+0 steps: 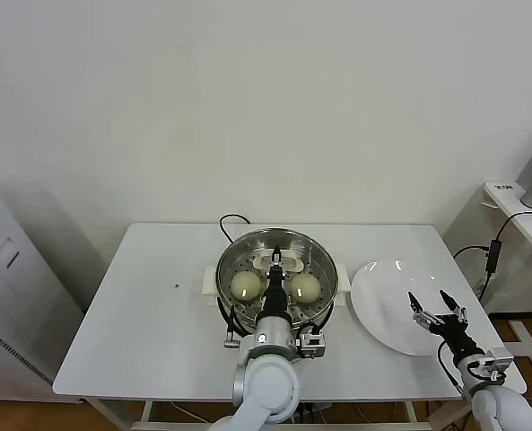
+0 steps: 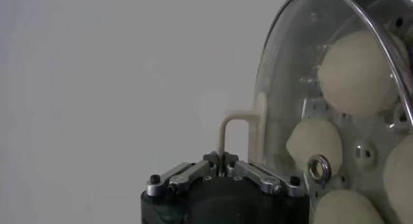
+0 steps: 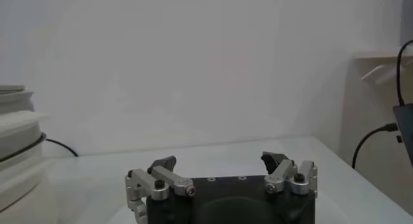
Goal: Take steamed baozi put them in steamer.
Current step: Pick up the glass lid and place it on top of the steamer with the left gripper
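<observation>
left gripper (image 1: 275,254) blocking steamer (image 1: 239,247) opening, bare table (image 1: 149,296) alongside

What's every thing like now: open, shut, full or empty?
Shiny round steel steamer: holds baozi, lid over it.
Round glass lid: gripped by its handle.
Cream-white round baozi: inside the steamer.
Flat white plate: empty.
Left tool: shut on lid handle.
Right tool: open, empty, above plate.
</observation>
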Motion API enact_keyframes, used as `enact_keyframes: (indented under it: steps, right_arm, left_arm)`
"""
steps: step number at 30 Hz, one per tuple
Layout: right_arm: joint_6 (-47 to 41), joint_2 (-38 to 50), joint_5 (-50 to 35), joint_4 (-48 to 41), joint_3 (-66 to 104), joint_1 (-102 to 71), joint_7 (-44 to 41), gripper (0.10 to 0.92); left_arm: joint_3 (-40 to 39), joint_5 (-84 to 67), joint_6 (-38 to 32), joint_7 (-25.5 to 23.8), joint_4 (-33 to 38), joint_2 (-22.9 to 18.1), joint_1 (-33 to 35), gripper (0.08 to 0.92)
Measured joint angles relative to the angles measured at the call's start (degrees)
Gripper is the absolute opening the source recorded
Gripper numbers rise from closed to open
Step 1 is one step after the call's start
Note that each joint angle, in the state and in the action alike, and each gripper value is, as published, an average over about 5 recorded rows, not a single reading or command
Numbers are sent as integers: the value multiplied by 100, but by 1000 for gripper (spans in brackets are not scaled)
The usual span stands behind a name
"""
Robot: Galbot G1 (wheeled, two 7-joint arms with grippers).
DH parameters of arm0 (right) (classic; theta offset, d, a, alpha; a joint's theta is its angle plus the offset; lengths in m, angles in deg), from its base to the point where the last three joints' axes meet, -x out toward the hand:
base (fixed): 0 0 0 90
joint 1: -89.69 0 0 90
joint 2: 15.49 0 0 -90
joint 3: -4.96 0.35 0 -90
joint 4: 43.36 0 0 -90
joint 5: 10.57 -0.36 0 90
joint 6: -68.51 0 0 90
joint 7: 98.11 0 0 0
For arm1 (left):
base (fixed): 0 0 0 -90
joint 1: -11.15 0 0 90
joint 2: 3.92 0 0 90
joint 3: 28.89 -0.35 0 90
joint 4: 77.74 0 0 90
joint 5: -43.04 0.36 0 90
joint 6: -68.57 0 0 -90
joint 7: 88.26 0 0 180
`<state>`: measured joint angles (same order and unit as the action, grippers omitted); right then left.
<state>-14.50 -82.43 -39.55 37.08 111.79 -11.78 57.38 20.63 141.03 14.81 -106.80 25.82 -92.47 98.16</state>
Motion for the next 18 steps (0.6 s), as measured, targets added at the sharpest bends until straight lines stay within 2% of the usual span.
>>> enact_keyframes:
  steps: [14,18]
  right_arm:
    - [10,-5,-5,-45,47,-1,-25,823]
    - [9,-17,-1,-56,45,26,-25,823]
  left_arm:
    - [69,-271,66,147,5,134,68,114]
    - [70,-448,132,203,74,224,142,196]
